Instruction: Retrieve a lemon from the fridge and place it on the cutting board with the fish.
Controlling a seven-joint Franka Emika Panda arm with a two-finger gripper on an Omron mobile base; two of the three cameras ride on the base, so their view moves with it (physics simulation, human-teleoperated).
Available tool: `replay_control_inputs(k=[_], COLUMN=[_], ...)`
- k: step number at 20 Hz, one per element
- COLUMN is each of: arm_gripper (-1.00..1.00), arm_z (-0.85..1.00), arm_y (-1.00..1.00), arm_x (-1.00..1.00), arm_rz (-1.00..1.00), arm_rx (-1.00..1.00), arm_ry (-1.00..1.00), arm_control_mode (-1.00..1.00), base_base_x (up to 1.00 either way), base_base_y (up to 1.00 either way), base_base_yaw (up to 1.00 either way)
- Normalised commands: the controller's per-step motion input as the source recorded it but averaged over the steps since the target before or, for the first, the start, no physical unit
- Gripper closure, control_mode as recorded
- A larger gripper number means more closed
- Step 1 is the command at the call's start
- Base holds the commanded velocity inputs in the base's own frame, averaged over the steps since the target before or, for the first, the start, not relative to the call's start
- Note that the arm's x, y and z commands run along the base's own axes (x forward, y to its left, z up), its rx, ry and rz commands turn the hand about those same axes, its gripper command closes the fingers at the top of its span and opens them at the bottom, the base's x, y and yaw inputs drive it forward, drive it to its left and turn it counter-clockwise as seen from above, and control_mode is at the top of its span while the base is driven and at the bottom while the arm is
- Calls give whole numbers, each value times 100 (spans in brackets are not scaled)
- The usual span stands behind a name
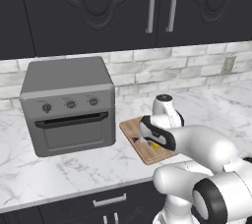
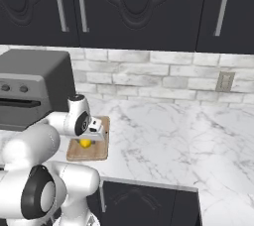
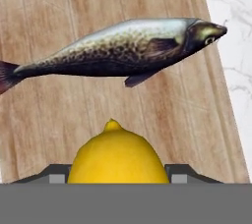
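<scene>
Grey and boxy, the countertop oven (image 1: 69,105) stands at the left of the white marble counter (image 1: 59,169), with three knobs above its door and the pale brick backsplash (image 1: 147,70) just behind it. Dark upper cabinets (image 1: 123,7) hang above, and a dark drawer front (image 1: 108,201) runs below the counter's near edge.

Right of the oven, near the front of the counter, lies the cutting board (image 1: 132,129), a light brown wooden rectangle. The arm reaches over it from the near side, and the gripper (image 1: 150,143) hangs low over the board's near half. From the hand, the fish (image 3: 118,51) lies across the board (image 3: 59,115), its head toward the board's right edge and its tail toward the left. It sits just beyond the lemon (image 3: 117,156), apart from it.

The lemon sits between the two fingers, whose tips (image 3: 56,173) flank it closely on either side, so the pincer looks closed onto the fruit. Whether the lemon touches the wood cannot be told. In the right base view, the yellow fruit (image 2: 86,143) shows just under the hand, over the board (image 2: 96,150).

Farther right the counter runs on, with a wall outlet (image 2: 226,81) set in the brick.
</scene>
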Motion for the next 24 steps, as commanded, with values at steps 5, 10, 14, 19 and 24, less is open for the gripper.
replay_control_inputs(k=[5,10,14,19,24], arm_gripper=[100,100,-100,-100,-100], arm_z=[-26,-21,-12,0,24], arm_y=[0,0,0,0,0], arm_x=[0,0,0,0,-1], arm_rz=[0,0,0,-1,-1], arm_rx=[0,0,0,0,0], arm_ry=[1,0,0,0,0], arm_control_mode=[-100,-100,-100,-100,-100], base_base_x=[0,0,0,0,0], base_base_y=[0,0,0,0,0], base_base_yaw=[0,0,0,0,0])
